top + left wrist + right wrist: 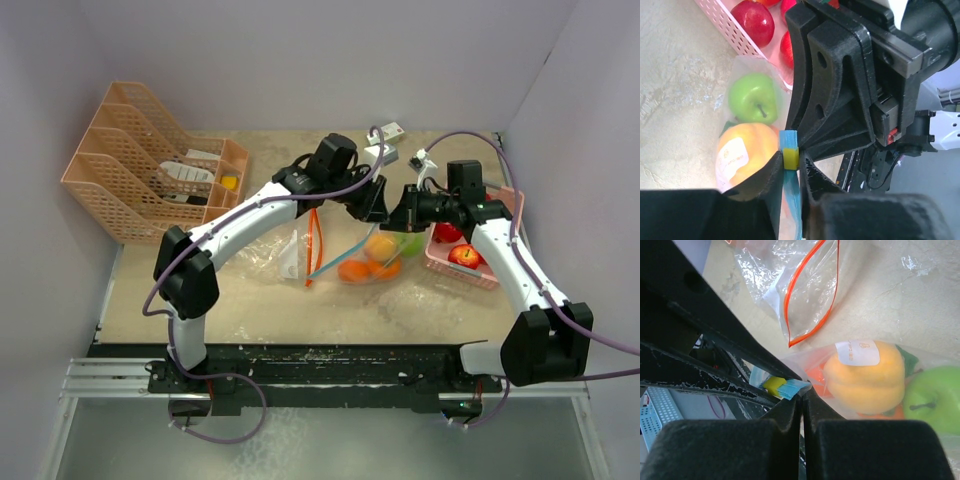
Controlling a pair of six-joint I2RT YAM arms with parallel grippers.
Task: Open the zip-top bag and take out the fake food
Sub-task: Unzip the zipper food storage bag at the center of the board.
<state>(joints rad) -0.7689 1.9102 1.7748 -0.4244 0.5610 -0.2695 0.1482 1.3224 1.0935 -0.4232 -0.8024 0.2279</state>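
Observation:
The zip-top bag (365,255) with a blue zip strip (791,200) hangs between both grippers. Inside it are fake food: a green apple (752,98), a yellow-orange fruit (865,377) and oranges (362,270). In the left wrist view my left gripper (792,161) is shut on the yellow zip slider (791,155). Just beside it, my right gripper (802,392) is shut on the end of the blue zip strip (792,386). The two grippers nearly touch (392,212). Red apples (463,255) lie in the pink basket (455,272).
A second clear bag with an orange-red zip (313,245) lies open to the left of the held bag. A peach file rack (140,165) stands at the back left. Small boxes (392,130) sit near the back wall.

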